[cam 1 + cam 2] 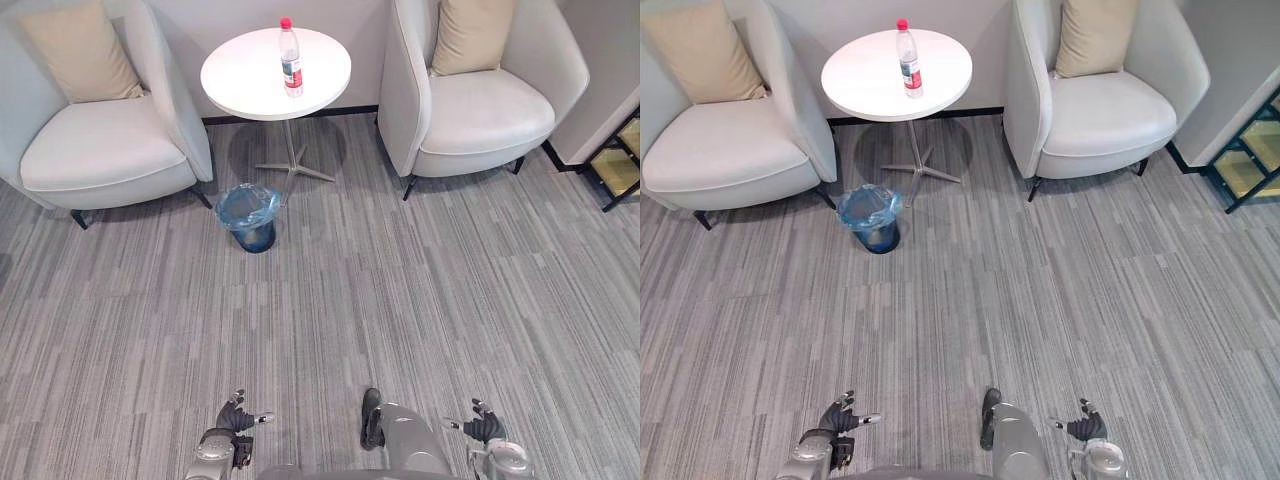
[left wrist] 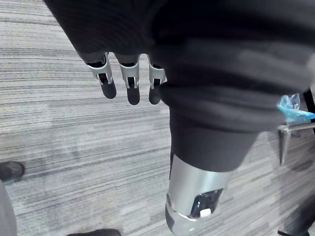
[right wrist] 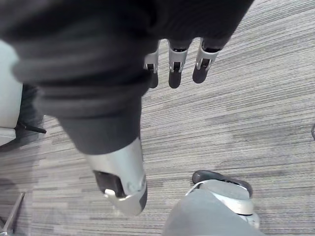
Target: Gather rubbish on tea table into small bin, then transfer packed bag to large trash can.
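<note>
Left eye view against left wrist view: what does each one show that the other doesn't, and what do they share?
Left eye view: round white table bearing a clear red-capped plastic bottle, two pale armchairs, the right hand. Left wrist view: the left hand close up, fingers straight, holding nothing. Shared: that hand, grey striped carpet and the blue plastic bin liner.

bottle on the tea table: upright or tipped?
Upright. The bottle stands on its base on the round white table, with its red cap at the top.
</note>
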Tool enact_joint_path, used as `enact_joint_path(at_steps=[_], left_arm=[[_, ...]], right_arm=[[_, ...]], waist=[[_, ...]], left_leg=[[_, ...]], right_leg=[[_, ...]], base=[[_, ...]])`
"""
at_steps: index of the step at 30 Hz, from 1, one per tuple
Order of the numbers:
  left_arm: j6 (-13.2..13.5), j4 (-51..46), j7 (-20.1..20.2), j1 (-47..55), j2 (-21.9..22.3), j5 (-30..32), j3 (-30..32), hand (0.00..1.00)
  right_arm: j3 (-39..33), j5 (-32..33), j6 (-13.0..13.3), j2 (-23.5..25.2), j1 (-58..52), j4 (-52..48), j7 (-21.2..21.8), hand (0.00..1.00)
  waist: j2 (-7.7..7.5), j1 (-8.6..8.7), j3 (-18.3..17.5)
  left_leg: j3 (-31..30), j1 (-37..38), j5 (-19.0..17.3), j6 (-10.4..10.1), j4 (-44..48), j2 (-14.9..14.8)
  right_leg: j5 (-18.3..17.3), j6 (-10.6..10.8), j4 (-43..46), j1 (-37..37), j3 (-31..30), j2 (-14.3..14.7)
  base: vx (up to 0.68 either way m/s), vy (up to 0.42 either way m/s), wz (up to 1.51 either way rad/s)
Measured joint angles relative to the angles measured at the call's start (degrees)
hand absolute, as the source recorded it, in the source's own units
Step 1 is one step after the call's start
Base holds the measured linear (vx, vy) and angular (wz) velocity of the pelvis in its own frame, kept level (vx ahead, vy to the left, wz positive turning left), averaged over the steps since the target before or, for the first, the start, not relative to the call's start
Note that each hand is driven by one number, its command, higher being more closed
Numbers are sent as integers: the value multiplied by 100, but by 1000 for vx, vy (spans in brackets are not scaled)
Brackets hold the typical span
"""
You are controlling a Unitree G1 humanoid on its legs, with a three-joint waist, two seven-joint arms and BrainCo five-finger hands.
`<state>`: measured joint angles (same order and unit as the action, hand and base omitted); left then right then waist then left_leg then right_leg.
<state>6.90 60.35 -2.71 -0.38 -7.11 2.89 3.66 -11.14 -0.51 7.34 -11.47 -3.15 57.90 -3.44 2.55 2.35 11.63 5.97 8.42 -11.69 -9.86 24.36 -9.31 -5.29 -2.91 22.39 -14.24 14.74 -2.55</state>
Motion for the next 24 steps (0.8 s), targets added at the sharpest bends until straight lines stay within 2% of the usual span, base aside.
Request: enact_joint_path(at_steps=[1, 2, 4, 5, 6, 8, 10, 11, 12, 13, 14, 16, 18, 20, 21, 22, 23, 24], left_arm=[[0, -84, -3, 53, 147, -1, 218, 0], [0, -143, 1, 96, 187, 0, 254, 0], [-5, -284, -1, 166, 251, -1, 297, 0], [-8, -358, -1, 171, 261, -2, 294, 0], [-3, -380, -2, 162, 264, -3, 294, 0], [8, -391, -9, 161, 260, -26, 305, 0], [7, -378, -13, 158, 260, -56, 271, 0], [7, -363, -12, 165, 263, -55, 200, 0], [21, -332, -10, 232, 271, -55, 72, 0], [22, -302, -11, 270, 255, -56, 72, 0], [29, -267, -17, 281, 216, -82, 109, 0], [41, -223, -17, 232, -11, -69, 93, 0], [25, -107, -17, 180, -25, -66, 88, 0], [-3, -101, -13, 199, -63, -67, 17, 0], [-9, -101, -14, 194, -74, -68, -65, 0], [-9, -103, -18, 183, -115, -68, -187, 0], [-10, -103, -17, 180, -125, -69, -200, 0], [-9, -105, -19, 175, -128, -70, -200, 0]], right_arm=[[101, 9, -3, 16, -137, -153, -6, 0], [138, 12, -1, 33, -187, -235, -10, 0], [161, 57, 10, 145, -251, -435, -19, 0], [155, 64, 17, 205, -246, -523, -20, 0], [155, 71, 24, 216, -231, -527, -22, 0], [155, 97, 25, 225, -151, -501, -19, 0], [122, 102, 22, 223, -52, -455, -22, 0], [84, 102, 33, 195, -56, -355, -21, 0], [95, 100, 15, 79, -45, -186, -24, 0], [96, 100, 7, 88, -33, -143, -26, 0], [103, 96, 2, 164, -2, -75, -24, 0], [100, 71, 6, 212, -79, -35, -21, 0], [85, 39, 4, 176, -24, -14, -22, 0], [127, -7, 4, 235, 8, 11, -1, 0], [148, -9, 4, 238, 8, 32, 5, 0], [172, -16, 3, 235, 7, 45, 11, 0], [222, -23, 4, 231, 6, 71, 13, 0], [246, -23, 4, 227, 21, 102, 12, 0]], waist=[[-5, -39, 9], [-26, -71, 24], [-47, -213, 27], [-79, -297, 45], [-81, -323, 42], [-58, -380, 43], [-65, -408, 48], [-31, -436, 26], [176, -502, -20], [165, -501, -25], [48, -501, -80], [-320, -489, -153], [-366, -502, -179], [-364, -472, -176], [-361, -460, -174], [-345, -463, -166], [-329, -439, -166], [-322, -420, -163]], left_leg=[[-142, -625, 505, -3, 1663, -225], [-102, -876, 469, 30, 2292, -361], [186, -1590, 285, 332, 3399, -711], [357, -1965, 218, 439, 3366, -764], [452, -2105, 182, 496, 3213, -767], [705, -2408, 134, 576, 2351, -663], [789, -2489, 202, 547, 508, -170], [736, -2342, 445, 402, -403, 42], [486, -2262, 1132, 698, -1088, 130], [438, -2266, 1263, 887, -1033, 155], [444, -2261, 1122, 1006, -889, 275], [616, -2261, 708, 1077, -727, 601], [761, -2089, 482, 1142, -779, 739], [846, -1522, 205, 1232, -937, 861], [841, -1389, 131, 1271, -941, 872], [832, -1116, 26, 1299, -971, 873], [822, -857, -7, 1296, -1068, 865], [810, -733, -16, 1286, -1138, 851]], right_leg=[[-115, -26, -348, 571, 86, 74], [-155, -60, -471, 813, 97, 126], [-244, -121, -865, 1443, 69, 264], [-269, -113, -1040, 1660, 49, 265], [-271, -103, -1119, 1748, 27, 262], [-276, -39, -1317, 1951, -71, 231], [-373, 164, -1483, 2212, -193, 53], [-441, 275, -1492, 2250, -270, 5], [-675, 459, -1440, 2300, -477, 142], [-735, 465, -1416, 2319, -522, 132], [-821, 554, -1391, 2381, -573, 10], [-1072, 718, -1081, 2296, -710, -393], [-1088, 821, -47, 1858, -1101, -583], [-774, 1641, 1863, 1193, -1398, -756], [-825, 1609, 2251, 1061, -1382, -763], [-969, 1389, 2801, 812, -1241, -777], [-1114, 1113, 2929, 603, -946, -782], [-1184, 974, 2875, 477, -792, -767]], base=[[494, -246, 28], [470, -220, 16], [301, -110, -12], [261, -88, -13], [245, -39, -15], [286, 55, -21], [372, 159, -23], [391, 262, -47], [320, 228, -45], [346, 232, -40], [320, 136, -4], [482, 185, -11], [359, 151, -26], [448, 163, -17], [412, 76, -3], [403, 31, 12], [397, 9, 15], [404, -34, 18]])
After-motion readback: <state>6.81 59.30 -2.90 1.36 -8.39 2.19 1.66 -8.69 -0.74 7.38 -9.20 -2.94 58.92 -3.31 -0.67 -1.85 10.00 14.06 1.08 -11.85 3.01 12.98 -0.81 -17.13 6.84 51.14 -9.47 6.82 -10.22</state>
